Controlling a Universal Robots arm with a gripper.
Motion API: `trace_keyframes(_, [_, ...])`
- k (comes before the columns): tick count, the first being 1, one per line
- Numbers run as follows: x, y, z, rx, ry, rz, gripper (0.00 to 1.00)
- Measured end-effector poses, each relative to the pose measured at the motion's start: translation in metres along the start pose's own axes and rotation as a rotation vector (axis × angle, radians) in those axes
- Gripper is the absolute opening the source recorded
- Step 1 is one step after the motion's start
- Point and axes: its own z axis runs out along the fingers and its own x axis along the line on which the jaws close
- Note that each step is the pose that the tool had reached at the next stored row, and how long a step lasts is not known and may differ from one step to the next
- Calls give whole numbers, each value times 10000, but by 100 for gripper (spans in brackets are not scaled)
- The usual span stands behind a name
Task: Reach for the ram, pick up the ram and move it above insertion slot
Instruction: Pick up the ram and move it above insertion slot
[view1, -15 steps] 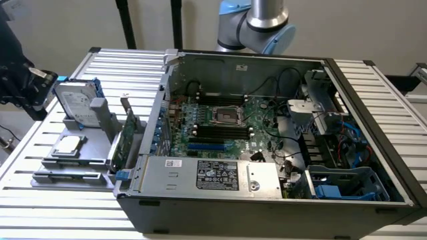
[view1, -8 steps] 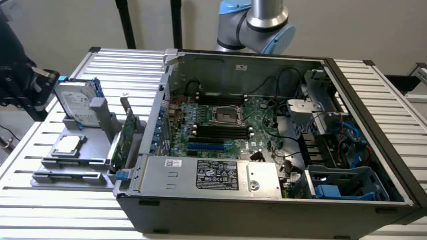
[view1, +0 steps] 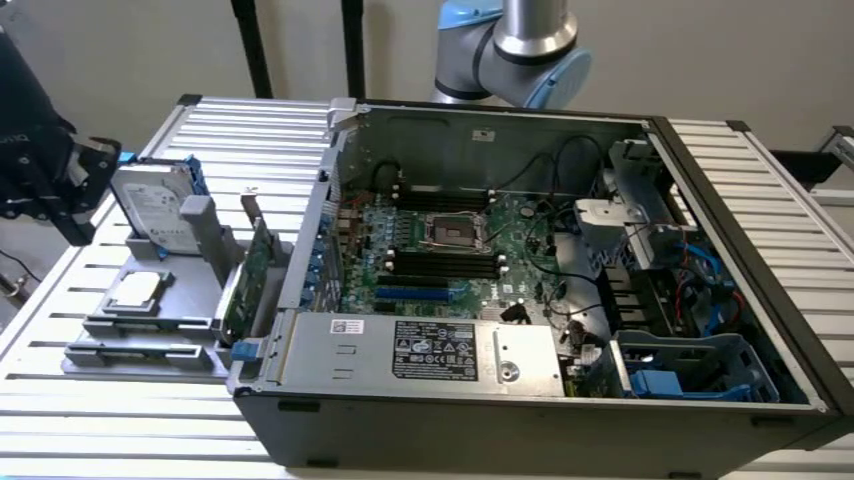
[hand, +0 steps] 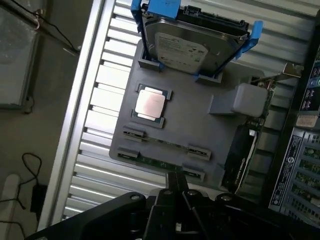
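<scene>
Fingers of our black gripper (hand: 175, 180) sit clenched together on nothing, and we see the long thin green ram stick (hand: 156, 162) lying in an edge slot of the grey plastic tray (hand: 200, 127), just beside their tips.

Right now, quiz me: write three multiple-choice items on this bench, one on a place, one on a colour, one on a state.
1. The hard drive stands:
A) on the gray holder beside the computer case
B) inside it
C) on the floor

2. The drive's bracket is:
A) red
B) yellow
C) blue

3. The gripper is:
A) wide open
B) shut, empty
C) shut on the drive

Answers:
1 A: it stands on edge in the holder, outside the case.
2 C: blue arms clasp the drive.
3 B: its fingers meet with nothing between them, and the ram lies in the holder.
</scene>
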Motion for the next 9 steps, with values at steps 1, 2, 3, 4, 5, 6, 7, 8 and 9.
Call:
trace_keyframes(1, [0, 0, 3, 0, 7, -179, 11])
trace_keyframes(2, [0, 0, 6, 1, 15, -359, 11])
trace_keyframes(3, [0, 0, 9, 1, 22, -538, 11])
trace_keyframes(4, [0, -1, 13, 1, 29, -719, 11])
trace_keyframes(5, [0, -1, 17, 2, 35, -909, 11])
trace_keyframes(6, [0, -1, 20, 2, 42, -1089, 11])
trace_keyframes(7, [0, -1, 23, 2, 49, -1269, 11])
trace_keyframes(8, [0, -1, 26, 3, 56, -1448, 11])
trace_keyframes(9, [0, -1, 30, 3, 63, -1628, 11])
